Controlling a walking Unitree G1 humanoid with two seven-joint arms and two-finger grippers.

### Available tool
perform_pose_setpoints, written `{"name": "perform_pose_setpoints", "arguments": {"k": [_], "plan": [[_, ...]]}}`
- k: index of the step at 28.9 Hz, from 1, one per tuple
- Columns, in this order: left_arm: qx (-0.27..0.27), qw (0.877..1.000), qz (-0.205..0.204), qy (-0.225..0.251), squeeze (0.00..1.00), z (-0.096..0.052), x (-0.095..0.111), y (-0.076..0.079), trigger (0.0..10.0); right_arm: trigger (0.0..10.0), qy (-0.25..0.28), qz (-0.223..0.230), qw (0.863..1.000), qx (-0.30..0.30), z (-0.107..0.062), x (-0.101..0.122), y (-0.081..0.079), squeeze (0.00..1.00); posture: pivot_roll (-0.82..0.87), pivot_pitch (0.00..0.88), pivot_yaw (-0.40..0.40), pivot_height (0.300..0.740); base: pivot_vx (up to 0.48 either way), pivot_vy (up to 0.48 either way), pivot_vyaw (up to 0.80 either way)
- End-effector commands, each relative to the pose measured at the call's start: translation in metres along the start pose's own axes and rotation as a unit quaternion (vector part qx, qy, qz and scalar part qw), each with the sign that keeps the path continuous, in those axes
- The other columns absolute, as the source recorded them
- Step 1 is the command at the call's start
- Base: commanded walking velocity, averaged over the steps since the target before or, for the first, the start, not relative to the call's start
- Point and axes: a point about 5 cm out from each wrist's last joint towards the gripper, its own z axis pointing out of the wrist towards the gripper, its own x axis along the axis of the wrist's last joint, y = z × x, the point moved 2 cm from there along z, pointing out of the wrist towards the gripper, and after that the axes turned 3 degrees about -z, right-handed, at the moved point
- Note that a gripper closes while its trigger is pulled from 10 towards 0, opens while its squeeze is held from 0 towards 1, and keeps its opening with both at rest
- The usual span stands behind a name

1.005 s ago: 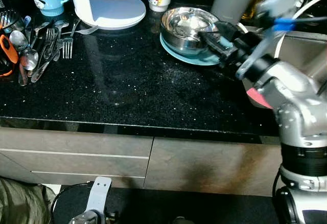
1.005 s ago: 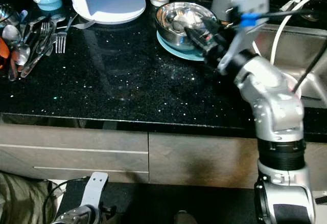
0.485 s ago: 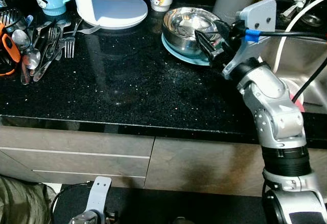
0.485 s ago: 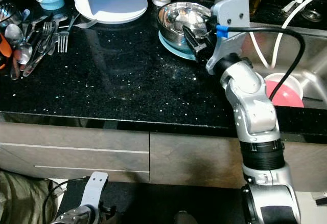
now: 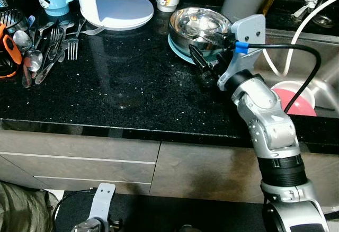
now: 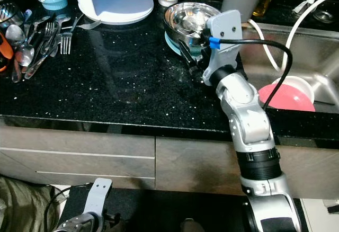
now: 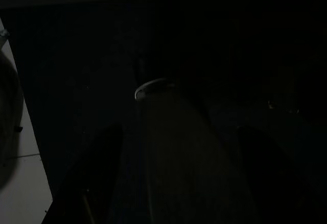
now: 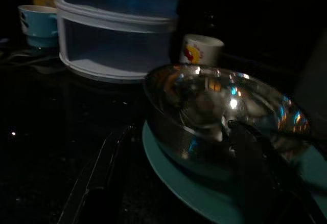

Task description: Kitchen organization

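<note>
My right fingers [image 5: 204,65] hang open at six o'clock of the shiny steel bowl [image 5: 199,26] on its teal plate [image 6: 176,45], tabletop's far side. Light, rigid, slippery; I'd pinch its near rim.

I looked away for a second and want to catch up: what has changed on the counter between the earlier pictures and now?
The right gripper has drawn back from over the steel bowl towards the counter's front edge and swung to the robot's left; it now hangs open and empty astride the bowl's near rim. Nothing was gripped or released. The bowl still sits on the plate, and the cutlery, mugs and white rack stayed put.
</note>
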Motion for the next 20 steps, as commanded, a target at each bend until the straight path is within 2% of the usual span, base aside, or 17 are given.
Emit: {"name": "perform_pose_setpoints", "arguments": {"k": [1,11,14,15,20], "plan": [[-0.002,1.0,0.001,-0.019,0.0,-0.001,-0.012,0.001,10.0,10.0,-0.008,0.01,1.0,-0.02,-0.003,-0.007,0.006,0.0,-0.01,0.154,-0.031,0.74,0.0,0.0,0.0],[-0.001,1.0,0.0,-0.018,0.0,-0.001,-0.011,0.0,10.0,10.0,0.022,0.023,0.999,-0.041,0.0,0.002,0.01,0.0,-0.01,0.161,-0.03,0.74,0.0,0.0,0.0],[-0.002,1.0,0.0,-0.018,0.0,-0.001,-0.011,0.0,10.0,10.0,0.039,0.047,0.997,-0.052,0.0,0.008,0.013,0.0,-0.01,0.152,-0.028,0.74,0.0,0.0,0.0],[-0.002,1.0,0.001,-0.019,0.0,-0.001,-0.011,0.0,10.0,10.0,0.054,0.068,0.994,-0.065,0.001,0.013,0.017,0.0,-0.01,0.154,-0.027,0.74,0.0,0.0,0.0],[-0.002,1.0,0.001,-0.018,0.0,-0.001,-0.011,0.0,10.0,10.0,0.06,0.078,0.991,-0.095,0.0,0.014,0.027,0.0,-0.01,0.155,-0.027,0.74,0.0,0.0,0.0]]}}
